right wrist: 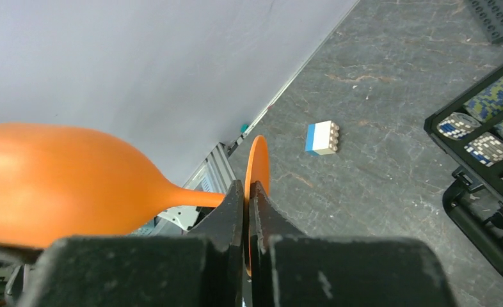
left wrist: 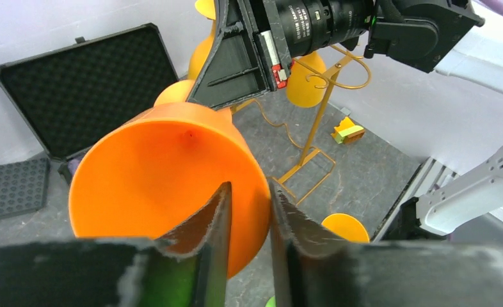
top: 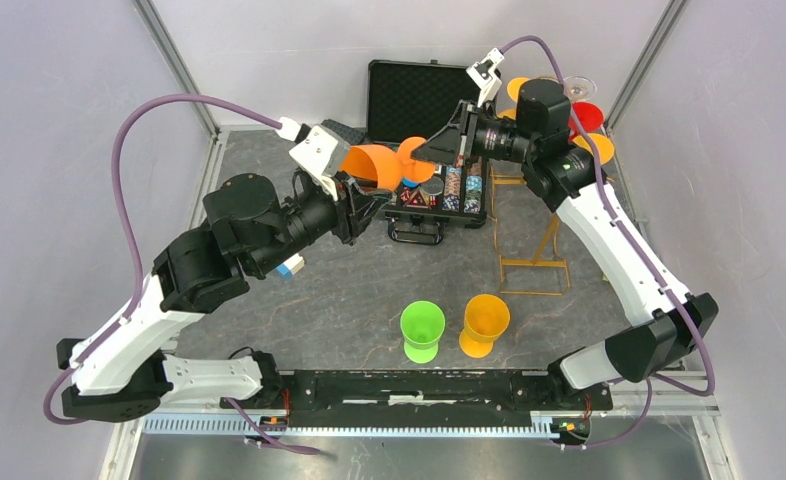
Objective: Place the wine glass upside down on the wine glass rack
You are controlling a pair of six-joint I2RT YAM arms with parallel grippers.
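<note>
Above the far middle of the grey worktop [top: 349, 290], the two arms meet around an orange wine glass [top: 374, 165] that lies on its side in the air, its bowl mouth turned left and its round foot turned right. The right end effector [right wrist: 246, 192] is clamped tight on the foot itself, so the foot disc stands right between its fingertips. The left end effector [left wrist: 249, 192] straddles the bowl's rim with one finger inside the mouth and one outside (a narrow gap, the orange wall between them); whether its pads press that wall cannot be told. The glass hangs over the left end of an open black case of poker chips [top: 439, 190], well apart from the gold wine glass rack [top: 534, 240], which stands to the right of the case with orange and red glasses [top: 586, 115] around its far top. Near the arm bases, a green glass [top: 422, 330] and another orange glass [top: 484, 322] stand upright side by side. A blue-and-white brick [right wrist: 322, 137] lies on the worktop below the left arm.
</note>
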